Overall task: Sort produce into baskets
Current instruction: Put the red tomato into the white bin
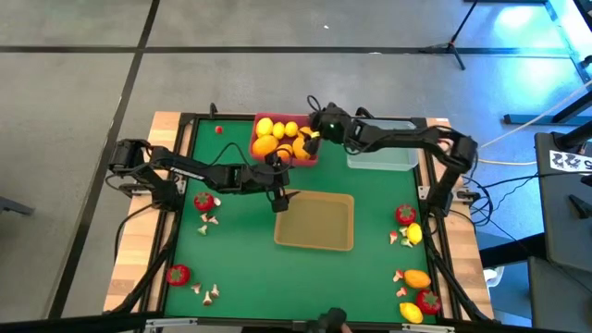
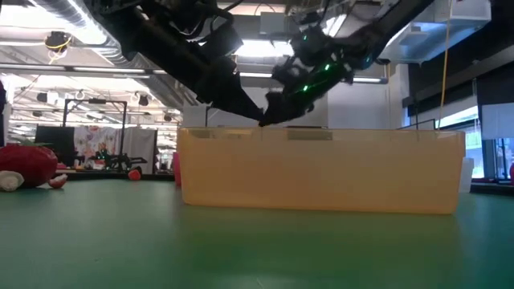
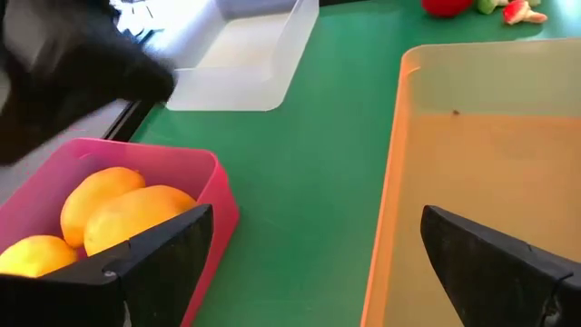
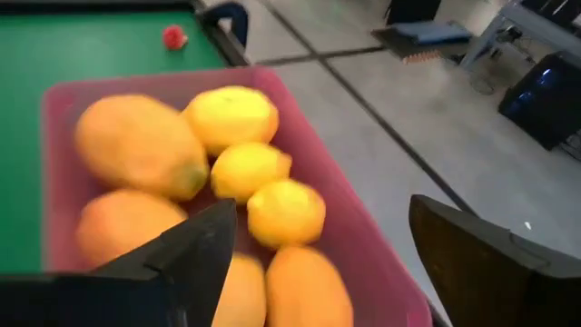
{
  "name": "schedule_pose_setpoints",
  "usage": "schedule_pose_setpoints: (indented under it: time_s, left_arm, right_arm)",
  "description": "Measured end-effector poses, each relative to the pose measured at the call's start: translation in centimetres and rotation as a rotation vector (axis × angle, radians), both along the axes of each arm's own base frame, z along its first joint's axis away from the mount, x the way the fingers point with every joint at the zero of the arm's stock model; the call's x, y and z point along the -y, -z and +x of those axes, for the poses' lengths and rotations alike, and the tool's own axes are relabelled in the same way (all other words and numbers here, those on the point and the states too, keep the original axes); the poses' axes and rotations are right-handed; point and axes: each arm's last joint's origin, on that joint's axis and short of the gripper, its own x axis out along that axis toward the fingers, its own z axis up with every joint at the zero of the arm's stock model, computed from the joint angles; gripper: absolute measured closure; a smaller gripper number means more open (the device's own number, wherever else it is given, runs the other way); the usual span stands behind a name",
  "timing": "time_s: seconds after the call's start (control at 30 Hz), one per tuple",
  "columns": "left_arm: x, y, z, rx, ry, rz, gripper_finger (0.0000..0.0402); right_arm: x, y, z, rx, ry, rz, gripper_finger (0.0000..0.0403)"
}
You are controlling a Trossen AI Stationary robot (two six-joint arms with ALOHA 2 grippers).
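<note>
Pink tray (image 1: pixel 308 155) (smooth plastic) holds oval lemons (image 4: pixel 231 116) beneath right claw (image 1: pixel 314 139).

A: What's unreadable?
B: High view: the right gripper (image 1: pixel 312 139) covers part of the pink tray (image 1: pixel 305 157), so some fruit below is hidden. White bits (image 1: pixel 210 219) are too small to identify.
A: Low view?
B: The tan tray (image 2: pixel 321 172) wall blocks its inside and everything behind it. A red fruit (image 2: pixel 24 163) is cut by the edge.
A: Wrists?
B: Left: a blurred dark arm (image 3: pixel 64 77) hides the clear tray (image 3: pixel 241 68) corner. Right: lemons (image 4: pixel 231 118) are blurred, and the pink tray's near end is behind the fingers (image 4: pixel 182 259).
</note>
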Motion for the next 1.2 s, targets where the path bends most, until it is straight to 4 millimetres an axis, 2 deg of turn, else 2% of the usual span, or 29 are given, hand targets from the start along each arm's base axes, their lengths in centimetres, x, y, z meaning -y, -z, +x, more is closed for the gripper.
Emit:
schedule_pose_setpoints:
  time_s: [0.2,0.4,0.57,0.73,0.87,1.07,1.2]
  left_arm:
    - [0.0,0.0,0.0,0.000,0.000,0.000,0.0013]
    - [0.0,0.0,0.0,0.000,0.000,0.000,0.0013]
    - [0.0,0.0,0.0,0.000,-0.001,0.000,0.0013]
    - [0.0,0.0,0.0,0.000,-0.001,0.000,0.0013]
    - [0.0,0.0,0.0,0.000,-0.001,0.000,0.0013]
    - [0.0,0.0,0.0,0.000,-0.001,0.001,0.0013]
    - [0.0,0.0,0.0,0.000,-0.001,0.001,0.0013]
  right_arm:
    - [-4.2,-4.5,-2.7,-0.102,-0.096,0.007,0.0083]
    - [-9.0,-8.6,-7.0,-0.137,-0.154,0.096,0.0083]
    - [-13.1,-10.8,-11.3,-0.174,-0.201,0.204,0.0084]
    - [-16.7,-11.7,-15.3,-0.224,-0.223,0.351,0.0084]
    - [-18.7,-11.8,-17.5,-0.270,-0.241,0.459,0.0084]
    - [-20.5,-10.9,-19.6,-0.421,-0.204,0.538,0.0084]
    - [-21.1,-10.5,-20.3,-0.500,-0.168,0.528,0.0084]
